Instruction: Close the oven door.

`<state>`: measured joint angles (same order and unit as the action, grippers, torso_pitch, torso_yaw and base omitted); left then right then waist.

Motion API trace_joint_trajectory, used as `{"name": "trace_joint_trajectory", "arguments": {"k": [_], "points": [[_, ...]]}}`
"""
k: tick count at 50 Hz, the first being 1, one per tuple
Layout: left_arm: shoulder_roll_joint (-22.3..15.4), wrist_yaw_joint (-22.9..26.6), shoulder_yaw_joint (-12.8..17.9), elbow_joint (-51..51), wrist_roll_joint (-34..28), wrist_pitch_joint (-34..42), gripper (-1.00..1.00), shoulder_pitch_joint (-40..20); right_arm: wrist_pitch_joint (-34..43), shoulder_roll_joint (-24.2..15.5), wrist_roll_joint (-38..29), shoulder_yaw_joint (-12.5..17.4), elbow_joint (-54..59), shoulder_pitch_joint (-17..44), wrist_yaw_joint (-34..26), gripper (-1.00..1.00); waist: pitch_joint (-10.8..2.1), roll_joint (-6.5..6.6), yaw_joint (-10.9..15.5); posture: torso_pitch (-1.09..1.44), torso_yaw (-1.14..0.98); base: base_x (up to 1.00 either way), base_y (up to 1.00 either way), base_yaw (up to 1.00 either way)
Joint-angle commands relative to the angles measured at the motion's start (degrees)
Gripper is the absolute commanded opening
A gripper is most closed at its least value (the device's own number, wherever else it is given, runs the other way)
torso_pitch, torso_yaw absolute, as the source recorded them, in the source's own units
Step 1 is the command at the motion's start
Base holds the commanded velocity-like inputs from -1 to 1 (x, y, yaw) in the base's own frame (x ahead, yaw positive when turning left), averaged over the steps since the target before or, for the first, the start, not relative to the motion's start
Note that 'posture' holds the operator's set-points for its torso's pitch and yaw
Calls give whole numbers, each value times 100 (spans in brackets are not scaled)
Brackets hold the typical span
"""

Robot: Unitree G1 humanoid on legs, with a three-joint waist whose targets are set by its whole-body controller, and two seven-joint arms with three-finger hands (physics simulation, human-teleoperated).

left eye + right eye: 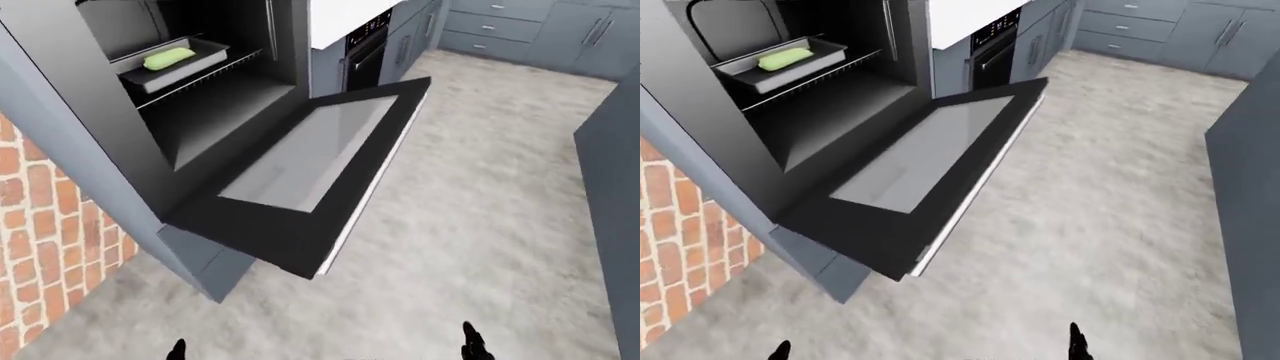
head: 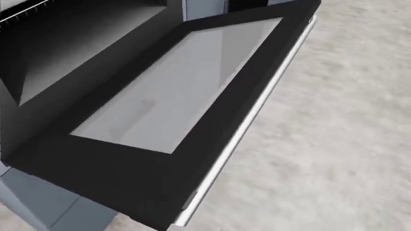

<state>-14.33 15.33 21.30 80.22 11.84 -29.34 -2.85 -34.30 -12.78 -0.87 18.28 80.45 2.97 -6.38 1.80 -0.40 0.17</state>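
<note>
The oven door (image 1: 300, 161) hangs partly open, sloping up from its hinge to its outer edge, with its glass pane facing up. Its silver handle (image 1: 372, 184) runs along the edge nearest the floor space. The oven cavity (image 1: 215, 105) is open at the upper left, with a grey tray (image 1: 185, 69) on the rack holding a green item (image 1: 168, 58). Only the dark tips of my left hand (image 1: 178, 349) and right hand (image 1: 472, 341) show at the bottom edge of the left-eye view, well below the door and apart from it. The head view is filled by the door (image 2: 160, 101) and its handle (image 2: 247, 125).
A brick wall (image 1: 40, 225) stands at the left. Grey cabinets (image 1: 520, 30) line the top right, with a black appliance (image 1: 365, 49) under a white counter (image 1: 345, 19). A dark cabinet side (image 1: 615, 187) stands at the right. Grey floor (image 1: 480, 225) lies between.
</note>
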Motion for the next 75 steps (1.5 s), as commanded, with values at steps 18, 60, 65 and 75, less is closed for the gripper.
{"name": "trace_joint_trajectory", "arguments": {"k": [18, 60, 65, 75], "points": [[-31, 29, 21, -63, 10, -103, 100, -31, -137, -83, 105, 42, -88, 53, -97, 100, -74, -42, -15, 0, 0, 0, 0, -5], [-31, 33, 27, -63, 17, -100, 100, -30, 186, -84, 415, 94, -88, 76, -402, 100, -69, 37, -52, 0, 0, 0, 9, 0], [-28, 31, 25, -63, 17, -100, 100, -33, 192, -83, 411, 87, -88, 79, -399, 100, -78, 89, -59, 0, 0, 0, 15, 0], [-27, 25, 22, -64, 23, -96, 100, -38, 195, -84, 411, 87, -88, 77, -408, 100, -62, 111, -51, 0, 0, 0, 24, 0]]}}
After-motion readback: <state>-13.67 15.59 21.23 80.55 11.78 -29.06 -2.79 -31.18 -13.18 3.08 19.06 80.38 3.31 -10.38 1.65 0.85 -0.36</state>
